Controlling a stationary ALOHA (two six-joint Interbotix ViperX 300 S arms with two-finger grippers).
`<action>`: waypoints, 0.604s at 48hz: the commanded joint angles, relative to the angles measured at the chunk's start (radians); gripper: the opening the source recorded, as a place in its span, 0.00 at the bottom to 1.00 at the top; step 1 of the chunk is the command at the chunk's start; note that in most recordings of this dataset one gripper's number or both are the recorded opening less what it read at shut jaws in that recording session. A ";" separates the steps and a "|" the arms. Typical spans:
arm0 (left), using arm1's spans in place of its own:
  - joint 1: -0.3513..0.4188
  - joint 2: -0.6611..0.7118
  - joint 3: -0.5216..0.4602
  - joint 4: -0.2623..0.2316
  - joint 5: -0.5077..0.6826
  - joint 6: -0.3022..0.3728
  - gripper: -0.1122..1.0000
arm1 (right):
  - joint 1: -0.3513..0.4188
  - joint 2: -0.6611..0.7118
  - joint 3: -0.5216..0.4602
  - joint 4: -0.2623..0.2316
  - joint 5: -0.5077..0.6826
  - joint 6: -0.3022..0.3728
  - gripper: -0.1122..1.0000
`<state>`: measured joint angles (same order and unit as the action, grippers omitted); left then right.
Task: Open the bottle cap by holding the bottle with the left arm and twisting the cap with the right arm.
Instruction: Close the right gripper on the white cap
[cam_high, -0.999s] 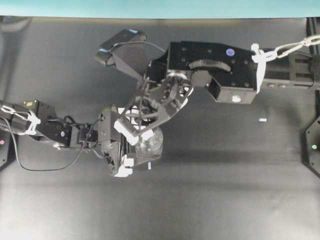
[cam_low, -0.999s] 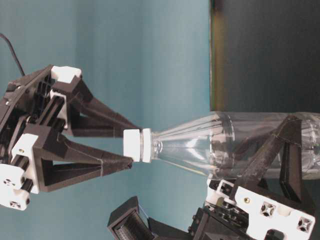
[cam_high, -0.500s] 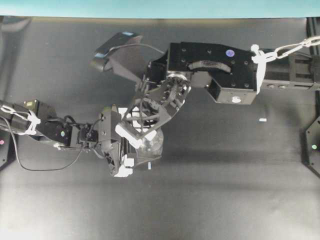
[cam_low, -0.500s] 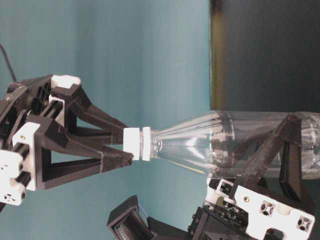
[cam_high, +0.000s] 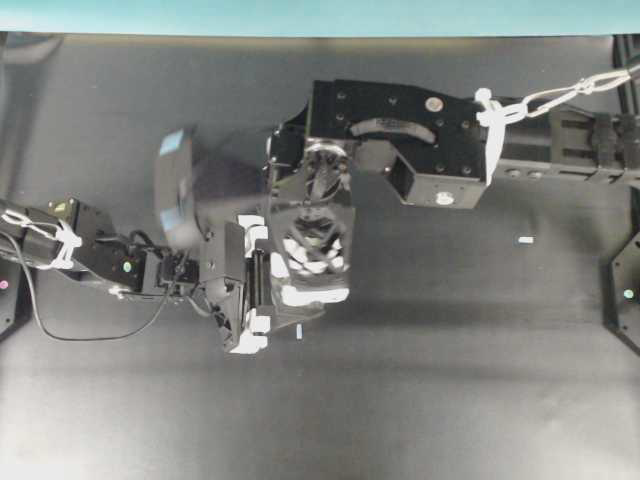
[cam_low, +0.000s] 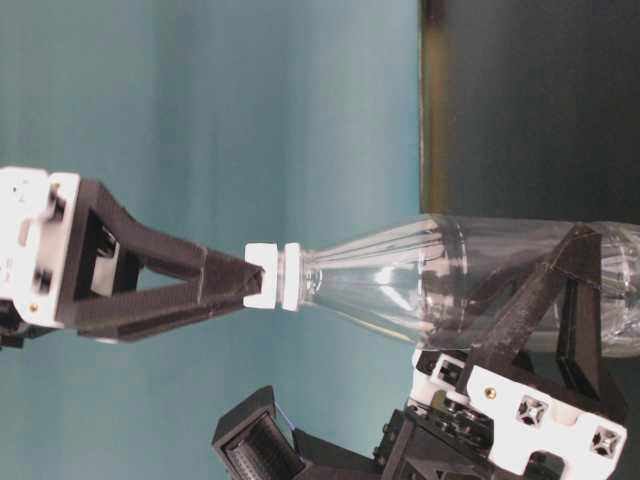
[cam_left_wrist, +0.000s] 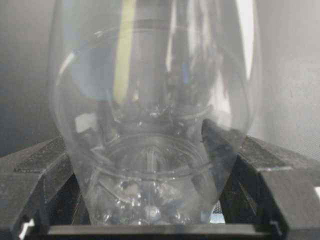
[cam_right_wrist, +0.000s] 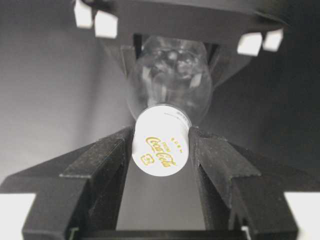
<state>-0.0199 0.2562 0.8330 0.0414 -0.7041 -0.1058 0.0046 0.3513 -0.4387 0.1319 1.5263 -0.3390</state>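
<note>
White bottle cap (cam_right_wrist: 161, 141) pinched betw. right gripper (cam_right_wrist: 161, 150) jaws, left gripper (cam_left_wrist: 150, 165) clamping bottle (cam_low: 480, 290) body

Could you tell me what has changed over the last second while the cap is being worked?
The right claw has rolled around the bottle cap, its wrist camera swinging leftward in the overhead view, with its fingers staying clamped on the cap. The left claw and the bottle it holds have not moved.
</note>
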 joint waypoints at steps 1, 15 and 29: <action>-0.006 0.003 0.005 0.005 0.006 -0.002 0.81 | 0.020 -0.005 -0.014 -0.015 0.011 -0.078 0.45; -0.005 0.005 0.005 0.005 0.006 -0.002 0.81 | 0.023 -0.006 -0.012 -0.026 -0.028 -0.066 0.44; -0.005 0.005 -0.002 0.005 0.021 -0.003 0.81 | 0.023 -0.025 -0.011 -0.026 -0.046 0.000 0.44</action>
<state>-0.0199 0.2577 0.8360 0.0414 -0.6918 -0.1043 0.0199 0.3482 -0.4387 0.1074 1.4864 -0.3590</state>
